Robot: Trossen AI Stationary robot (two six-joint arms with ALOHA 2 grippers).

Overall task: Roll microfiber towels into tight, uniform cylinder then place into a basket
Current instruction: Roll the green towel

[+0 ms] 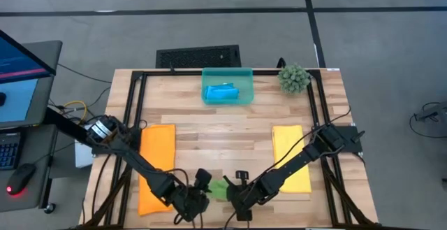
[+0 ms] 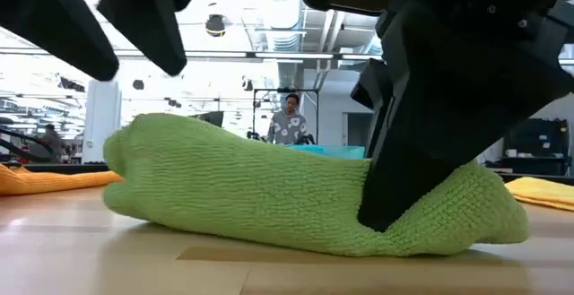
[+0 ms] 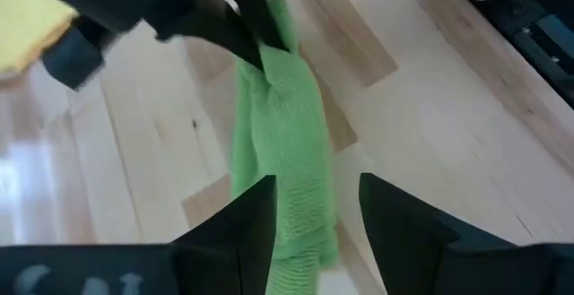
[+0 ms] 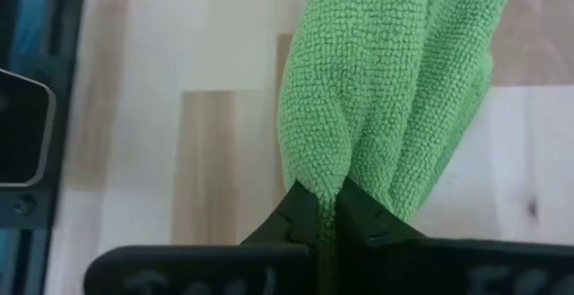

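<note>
The green towel (image 1: 219, 188) lies as a loose, lumpy roll (image 2: 269, 196) on the wood near the table's front edge, between my two grippers. My left gripper (image 3: 314, 223) is open. Its fingers stand over the roll's left end and, in the low view, clear above it. My right gripper (image 4: 321, 210) is shut on the roll's right end. The orange towel (image 1: 156, 167) lies flat at the left and the yellow towel (image 1: 292, 156) flat at the right. The blue towel (image 1: 222, 92) lies in the teal basket (image 1: 207, 83) at the far middle. My right gripper pinches a bunched fold at the green towel's right end (image 4: 318, 174) between its two fingers (image 4: 296, 210). They come slanting down from above and the right. The towel rests along its length on the table, slack, stretching away from the fingers.
A spiky green plant ball (image 1: 294, 78) sits at the far right corner. A black frame (image 1: 140, 118) runs around the work area. Bare wood lies between the two flat towels and the basket. In the low view a person (image 2: 289, 120) stands in the room beyond.
</note>
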